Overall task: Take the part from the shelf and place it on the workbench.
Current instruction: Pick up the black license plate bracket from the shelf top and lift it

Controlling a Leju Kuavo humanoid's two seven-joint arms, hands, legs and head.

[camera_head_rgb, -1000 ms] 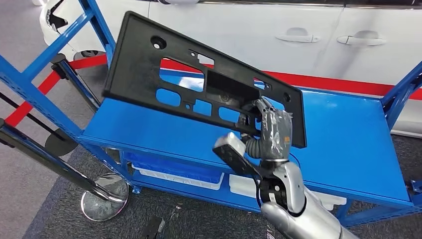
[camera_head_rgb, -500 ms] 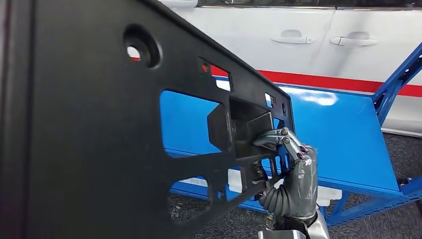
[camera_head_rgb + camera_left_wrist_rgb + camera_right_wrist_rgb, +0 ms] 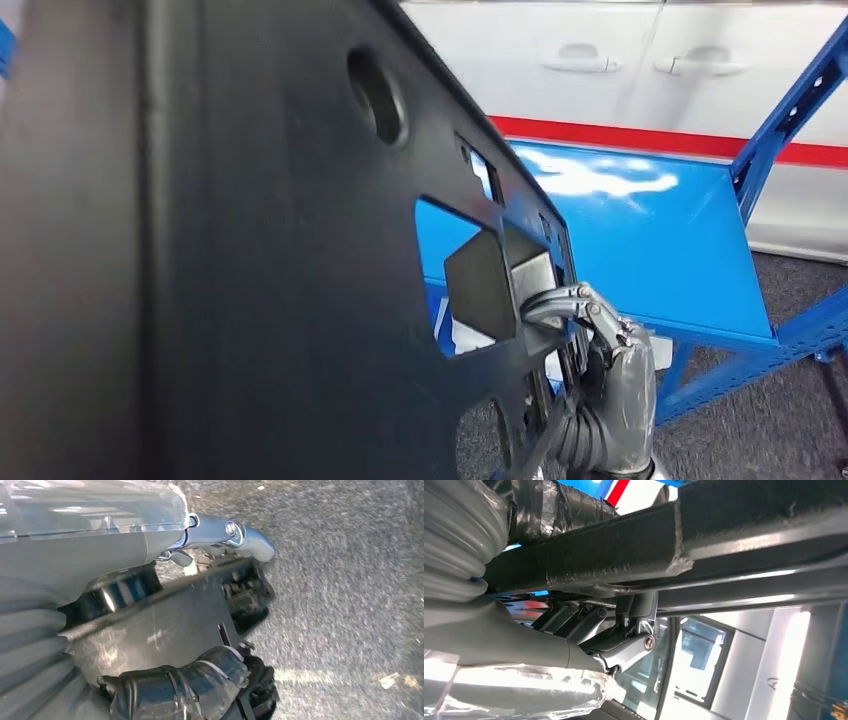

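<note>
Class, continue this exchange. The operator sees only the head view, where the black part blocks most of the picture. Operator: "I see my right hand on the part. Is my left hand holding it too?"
Observer: No. In the left wrist view, the left hand is open and holds nothing.
Operator: What lies beyond that hand?
Observer: Grey speckled floor.
Operator: How does my right hand grip, seen close up?
Observer: In the right wrist view, the right hand has its fingers hooked onto a bar of the part.
</note>
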